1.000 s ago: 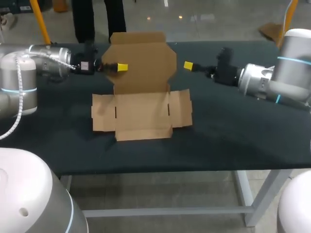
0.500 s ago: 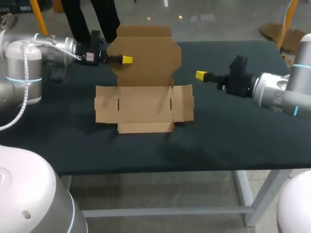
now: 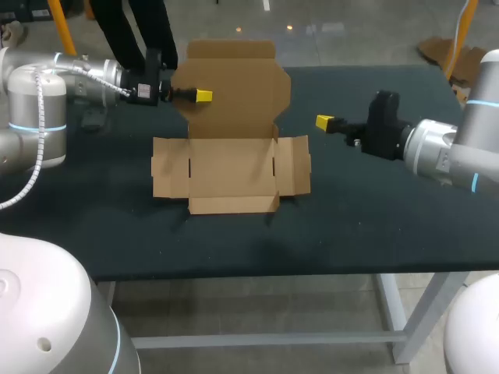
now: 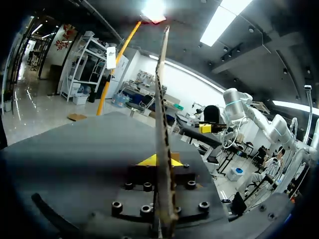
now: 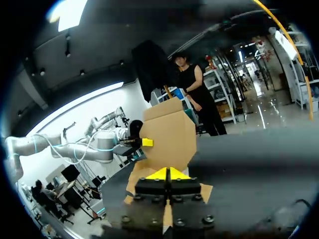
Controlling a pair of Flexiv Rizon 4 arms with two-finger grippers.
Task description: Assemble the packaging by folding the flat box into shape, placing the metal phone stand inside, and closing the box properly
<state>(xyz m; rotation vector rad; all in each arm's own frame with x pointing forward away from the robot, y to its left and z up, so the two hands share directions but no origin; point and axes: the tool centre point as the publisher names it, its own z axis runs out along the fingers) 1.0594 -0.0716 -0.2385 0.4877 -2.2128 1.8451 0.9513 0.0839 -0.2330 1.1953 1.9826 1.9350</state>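
At left gripper [image 3: 201, 96]: fingers almost together, clamped on left edge of raised lid [image 3: 234, 86]. In left wrist view the cardboard runs edge-on between the tips; far tip mostly hidden, so two-sided grip looks likely. At right gripper [image 3: 323, 122]: tips pressed together, nothing held, above tabletop [image 3: 374, 210] right of box [image 3: 230, 167], apart from it. Box base flat mid-tabletop, nearer far edge, side flaps spread, lid upright on far side.
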